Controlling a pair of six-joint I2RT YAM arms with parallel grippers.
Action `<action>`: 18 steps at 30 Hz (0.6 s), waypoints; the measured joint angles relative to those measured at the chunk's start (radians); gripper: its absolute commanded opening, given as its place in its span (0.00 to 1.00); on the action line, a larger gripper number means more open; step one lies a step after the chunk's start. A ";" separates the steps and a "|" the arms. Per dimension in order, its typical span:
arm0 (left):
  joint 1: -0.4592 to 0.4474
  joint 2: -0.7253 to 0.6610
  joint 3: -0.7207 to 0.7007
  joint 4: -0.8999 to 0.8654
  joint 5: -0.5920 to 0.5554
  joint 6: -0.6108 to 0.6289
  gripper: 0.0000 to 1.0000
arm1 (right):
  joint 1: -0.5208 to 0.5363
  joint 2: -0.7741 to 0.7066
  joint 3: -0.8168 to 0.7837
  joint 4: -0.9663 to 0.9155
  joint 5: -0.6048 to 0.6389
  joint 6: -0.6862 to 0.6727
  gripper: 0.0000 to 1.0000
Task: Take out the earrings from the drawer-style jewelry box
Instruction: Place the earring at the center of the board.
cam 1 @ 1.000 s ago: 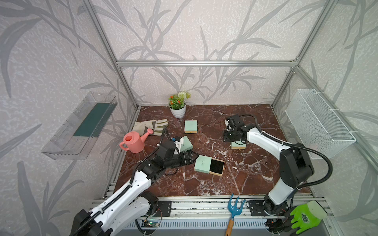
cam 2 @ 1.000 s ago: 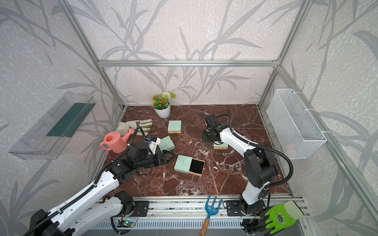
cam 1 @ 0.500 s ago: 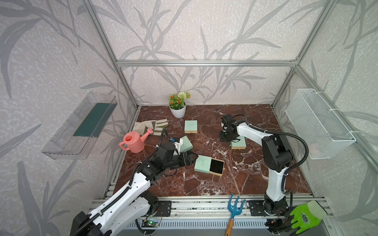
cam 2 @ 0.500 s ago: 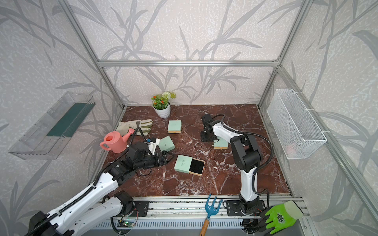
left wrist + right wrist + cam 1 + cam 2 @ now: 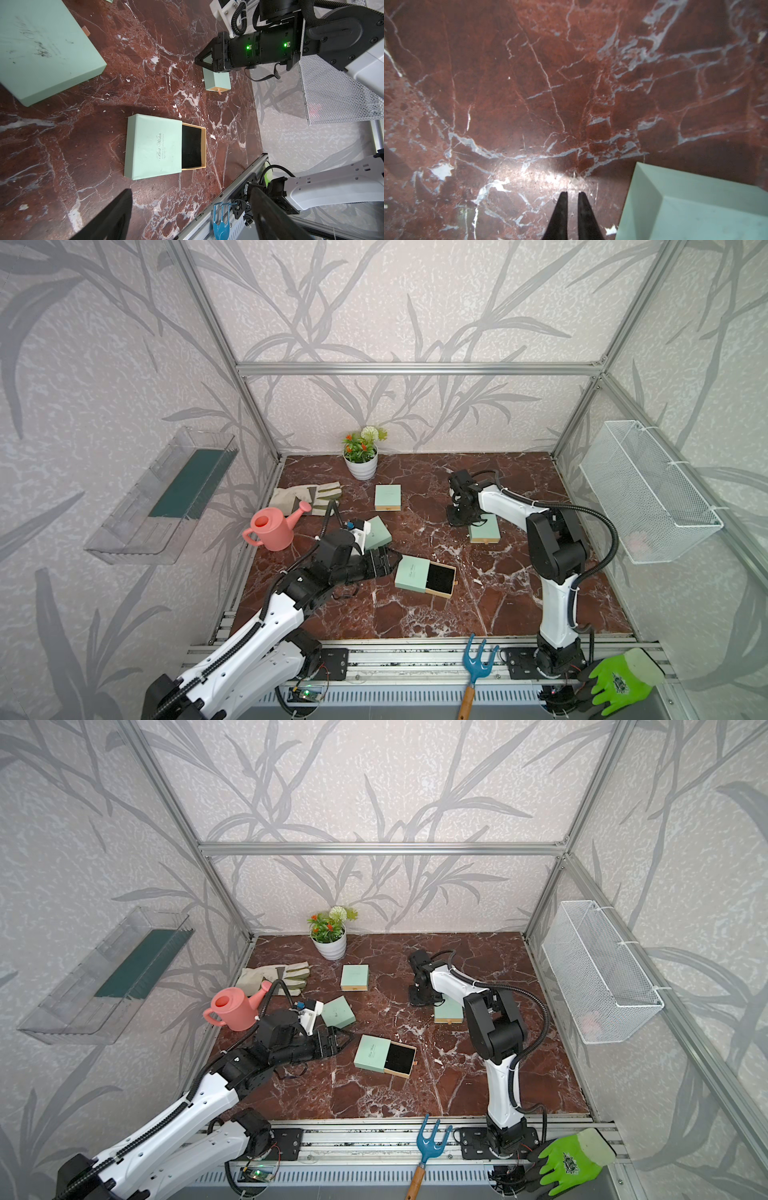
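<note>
Nearest, on the front rail, a blue-tined hand rake with a wooden handle point(image 5: 473, 659) and a bright green rubber-coated glove point(image 5: 619, 680), both clear of the work. Next back, on the red-brown marble bench point(image 5: 457, 614), the left pincer point(image 5: 390, 564), jaws wide apart and empty, held high near the closed end of the mint-green drawer-style jewelry box point(image 5: 153, 153), with bare marble between in the wrist view. On the far side of that box, the tan card drawer point(image 5: 204, 147) slid partway out, black velvet lining point(image 5: 191, 148) showing no pale specks: earrings either out of it or too small to make out. Farther back, the right pincer point(image 5: 572, 195) pointing down, tips almost on bare marble, parted by a mere sliver, nothing visible between them, just beside a second, closed mint-green box point(image 5: 485, 533). Probably the setting-down of an earring: best done by parting the tips only slightly, low over the marble, then lifting straight up to avoid flicking so tiny a piece. No earring identifiable under or ahead of those tips, pale marble flecks there looking much alike. Farthest, a third mint-green box point(image 5: 377, 531), a fourth mint-green box point(image 5: 387, 497), a pink plastic watering can point(image 5: 270, 529), grey fabric work gloves point(image 5: 305, 497) and a white pot of artificial flowers point(image 5: 360, 466).
</note>
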 measured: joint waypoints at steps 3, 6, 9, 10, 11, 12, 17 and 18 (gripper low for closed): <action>0.000 0.000 0.000 0.000 -0.001 0.000 0.88 | -0.002 0.007 0.000 -0.009 -0.001 -0.001 0.18; 0.000 0.000 0.000 0.000 -0.004 0.000 0.88 | -0.003 0.012 0.000 -0.013 -0.003 -0.001 0.18; 0.004 0.003 0.000 0.000 -0.006 0.000 0.88 | -0.003 0.012 0.000 -0.014 -0.007 -0.001 0.18; 0.005 0.004 0.000 0.000 -0.007 0.000 0.88 | -0.003 0.012 0.000 -0.014 -0.011 -0.001 0.18; 0.005 0.005 0.000 0.000 -0.006 0.000 0.88 | -0.003 0.011 0.000 -0.014 -0.014 -0.001 0.18; 0.005 0.006 0.000 0.000 -0.006 0.000 0.88 | -0.003 0.007 0.000 -0.015 -0.019 0.000 0.19; 0.005 0.033 0.000 0.001 0.000 0.001 0.88 | 0.005 -0.097 -0.024 -0.011 -0.049 0.008 0.31; 0.005 0.039 0.000 0.001 0.003 0.001 0.87 | 0.008 -0.140 -0.043 -0.006 -0.058 0.011 0.36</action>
